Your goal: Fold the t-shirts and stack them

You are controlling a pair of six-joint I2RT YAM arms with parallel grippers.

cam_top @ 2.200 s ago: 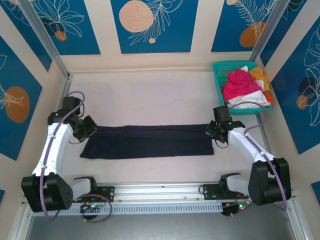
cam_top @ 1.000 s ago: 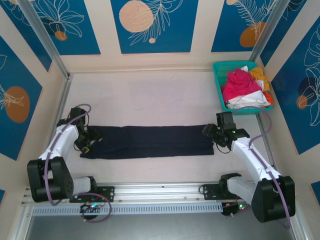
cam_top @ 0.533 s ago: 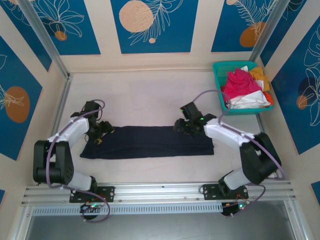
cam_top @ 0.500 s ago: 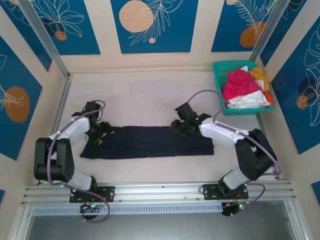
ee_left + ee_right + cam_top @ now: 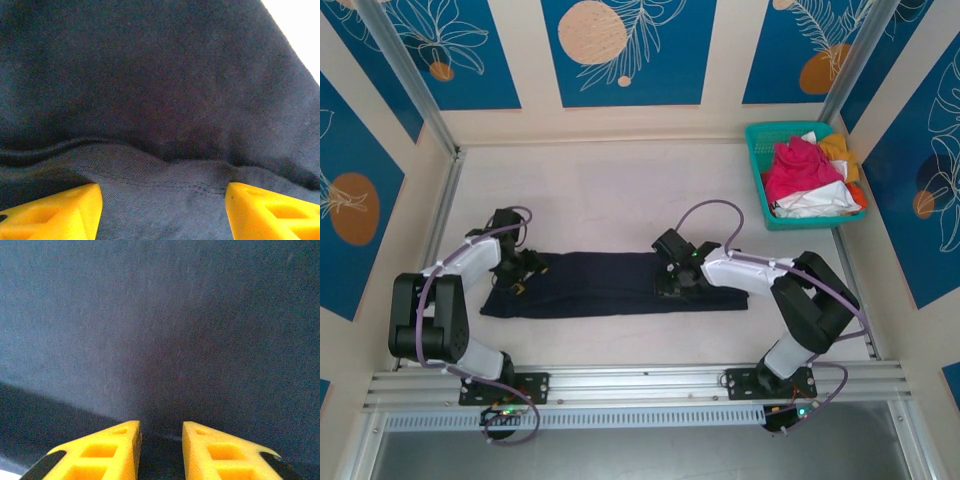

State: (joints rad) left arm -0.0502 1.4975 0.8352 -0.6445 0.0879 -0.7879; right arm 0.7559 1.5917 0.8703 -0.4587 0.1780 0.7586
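A dark navy t-shirt [image 5: 610, 284] lies on the table folded into a long flat strip. My left gripper [image 5: 525, 270] rests low over its left end. In the left wrist view, that gripper [image 5: 162, 202] is open, and its yellow fingers [image 5: 65, 212] stand wide apart on either side of a stitched hem [image 5: 165, 180]. My right gripper [image 5: 675, 280] is down on the strip right of its middle. In the right wrist view, that gripper [image 5: 161, 442] has its fingertips [image 5: 112, 450] a narrow gap apart against navy cloth [image 5: 165, 330]. Pink [image 5: 798, 170], white [image 5: 812, 204] and orange [image 5: 838, 148] t-shirts are piled in the basket.
The teal mesh basket [image 5: 756, 136] stands at the back right, against the right wall. Patterned walls close in the table at the back and on both sides. An aluminium rail [image 5: 640, 380] with the arm bases runs along the near edge.
My right arm has swung left from the strip's right end to near its middle, and its jaws have widened. My left gripper has shifted slightly onto the left end.
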